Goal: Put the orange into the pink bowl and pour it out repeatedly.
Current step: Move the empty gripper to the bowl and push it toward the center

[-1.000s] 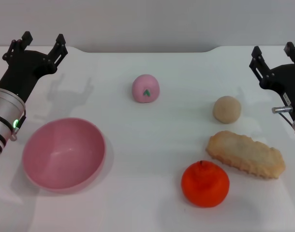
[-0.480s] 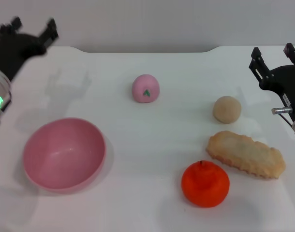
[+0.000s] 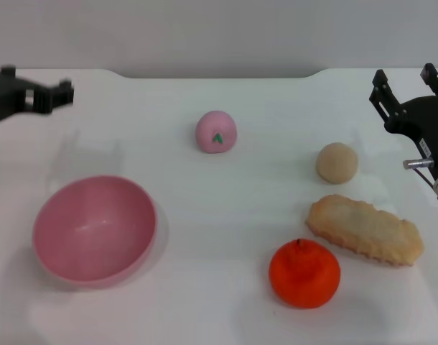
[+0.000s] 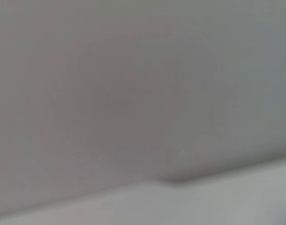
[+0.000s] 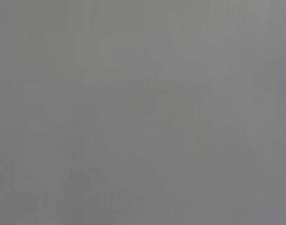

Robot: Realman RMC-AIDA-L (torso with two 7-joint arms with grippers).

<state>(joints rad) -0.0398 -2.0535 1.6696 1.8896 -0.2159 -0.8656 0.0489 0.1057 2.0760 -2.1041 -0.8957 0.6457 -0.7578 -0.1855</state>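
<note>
The orange (image 3: pixel 304 273) rests on the white table at the front right, stem up. The pink bowl (image 3: pixel 95 230) stands upright and empty at the front left. My left gripper (image 3: pixel 38 85) is at the far left edge of the head view, behind the bowl and well apart from it, blurred by motion, open and empty. My right gripper (image 3: pixel 404 72) is at the far right rear, open and empty, behind the orange and away from it. The right wrist view shows only blank grey; the left also shows the white table's edge.
A small pink ball with a green mark (image 3: pixel 217 132) lies at the middle rear. A beige ball (image 3: pixel 337 162) and a flat crusty bread piece (image 3: pixel 365 229) lie on the right, just behind the orange. The table's back edge (image 3: pixel 219 72) runs along the wall.
My left arm has swung to the left and back, away from the bowl, and is now mostly out of the head view. The right arm and all objects have not moved.
</note>
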